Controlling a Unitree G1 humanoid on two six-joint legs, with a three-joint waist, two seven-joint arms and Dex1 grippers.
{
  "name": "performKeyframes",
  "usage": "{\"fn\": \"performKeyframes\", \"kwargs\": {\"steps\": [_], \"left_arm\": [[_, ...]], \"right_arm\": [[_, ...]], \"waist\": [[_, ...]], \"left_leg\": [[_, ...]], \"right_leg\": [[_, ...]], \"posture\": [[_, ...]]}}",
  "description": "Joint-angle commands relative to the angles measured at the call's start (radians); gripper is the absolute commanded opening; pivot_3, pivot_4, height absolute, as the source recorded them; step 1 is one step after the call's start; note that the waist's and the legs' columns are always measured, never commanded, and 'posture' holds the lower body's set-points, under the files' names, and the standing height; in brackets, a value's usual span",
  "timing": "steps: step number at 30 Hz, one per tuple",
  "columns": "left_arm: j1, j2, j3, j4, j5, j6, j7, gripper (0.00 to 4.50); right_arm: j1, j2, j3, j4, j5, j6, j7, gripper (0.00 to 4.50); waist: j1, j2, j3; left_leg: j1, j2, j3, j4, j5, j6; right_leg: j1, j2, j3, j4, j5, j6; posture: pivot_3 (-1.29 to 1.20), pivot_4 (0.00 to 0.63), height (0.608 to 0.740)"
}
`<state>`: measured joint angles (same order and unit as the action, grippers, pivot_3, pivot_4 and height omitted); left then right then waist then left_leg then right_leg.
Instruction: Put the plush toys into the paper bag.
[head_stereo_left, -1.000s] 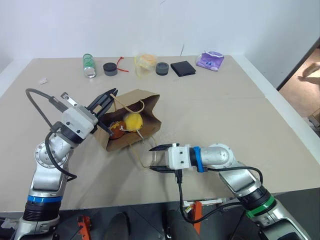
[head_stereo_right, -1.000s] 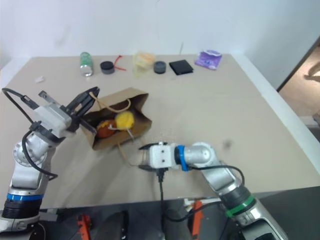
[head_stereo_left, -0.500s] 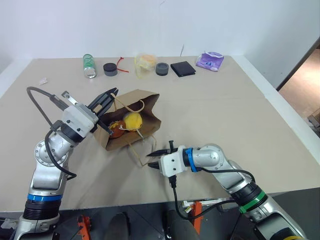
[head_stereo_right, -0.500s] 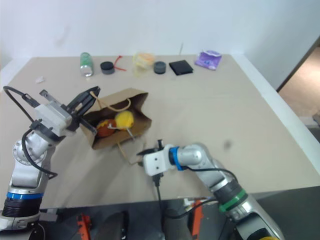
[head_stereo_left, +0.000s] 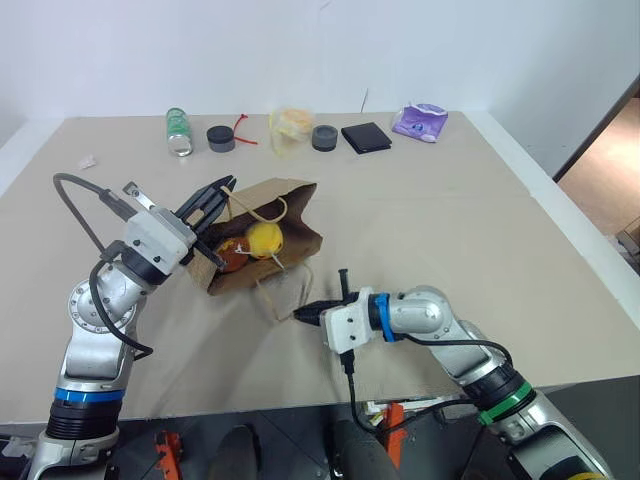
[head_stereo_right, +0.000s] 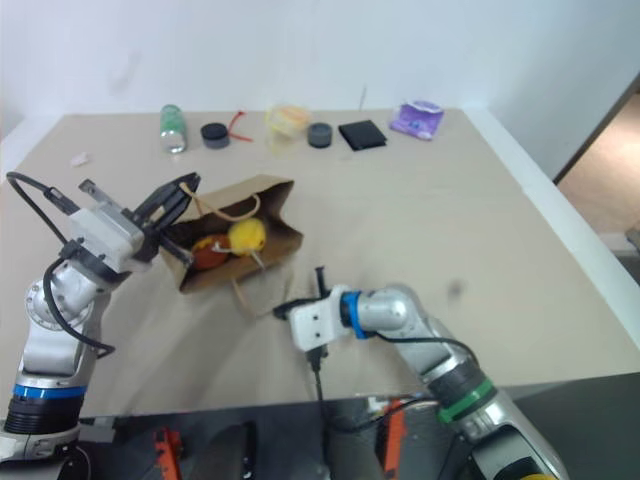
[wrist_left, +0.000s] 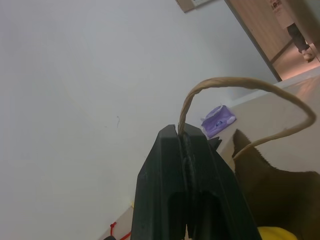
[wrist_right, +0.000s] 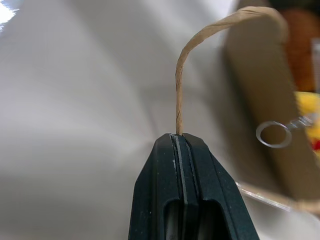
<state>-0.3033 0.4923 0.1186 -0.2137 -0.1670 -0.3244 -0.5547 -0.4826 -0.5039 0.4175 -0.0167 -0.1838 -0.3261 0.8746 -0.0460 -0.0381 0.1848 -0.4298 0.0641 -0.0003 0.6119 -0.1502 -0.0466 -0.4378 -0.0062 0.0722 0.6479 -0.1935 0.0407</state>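
Brown paper bag (head_stereo_left: 262, 240) lies open, plush toys (head_stereo_left: 252, 247) inside

The brown doll (head_stereo_left: 232, 259) sits mostly buried in the paper bag (head_stereo_left: 290, 215), face not readable. A person's legs (wrist_left: 300, 40) get chopped off by the frame edge. The tiny white scrap (head_stereo_left: 86, 160) is too small to identify.

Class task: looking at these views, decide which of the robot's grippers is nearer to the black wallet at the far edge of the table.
Left. The left gripper is raised over the paper bag, nearer the black wallet; the right gripper is near the front edge.
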Motion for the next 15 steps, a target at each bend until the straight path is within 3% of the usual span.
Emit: {"fn": "performKeyframes", "kwargs": {"steps": [1,8,15], "left_arm": [[-0.028,0.014,0.024,-0.001,-0.014,-0.01,0.003,0.0],[-0.099,-0.003,0.111,0.026,-0.08,0.107,0.097,0.0],[-0.126,-0.021,0.172,0.006,-0.121,0.197,0.186,0.0]], "right_arm": [[-0.03,0.009,-0.106,-0.033,0.063,-0.084,-0.073,0.01],[-0.11,0.022,-0.259,-0.006,0.06,-0.195,-0.244,0.01],[-0.183,0.066,-0.295,0.009,0.015,-0.257,-0.371,0.01]], "waist": [[0.0,0.0,0.0],[-0.001,0.0,0.0],[0.0,0.0,0.0]], "left_leg": [[0.0,0.0,0.0,0.0,0.0,0.0],[0.0,0.0,0.0,0.0,0.0,0.0],[0.0,0.0,0.0,0.0,0.0,0.0]], "right_leg": [[0.0,0.0,0.0,0.0,0.0,0.0],[0.0,0.0,0.0,0.0,0.0,0.0],[0.0,0.0,0.0,0.0,0.001,0.0]], "posture": [[0.0,0.15,0.74],[0.0,0.15,0.74],[0.0,0.15,0.74]]}}
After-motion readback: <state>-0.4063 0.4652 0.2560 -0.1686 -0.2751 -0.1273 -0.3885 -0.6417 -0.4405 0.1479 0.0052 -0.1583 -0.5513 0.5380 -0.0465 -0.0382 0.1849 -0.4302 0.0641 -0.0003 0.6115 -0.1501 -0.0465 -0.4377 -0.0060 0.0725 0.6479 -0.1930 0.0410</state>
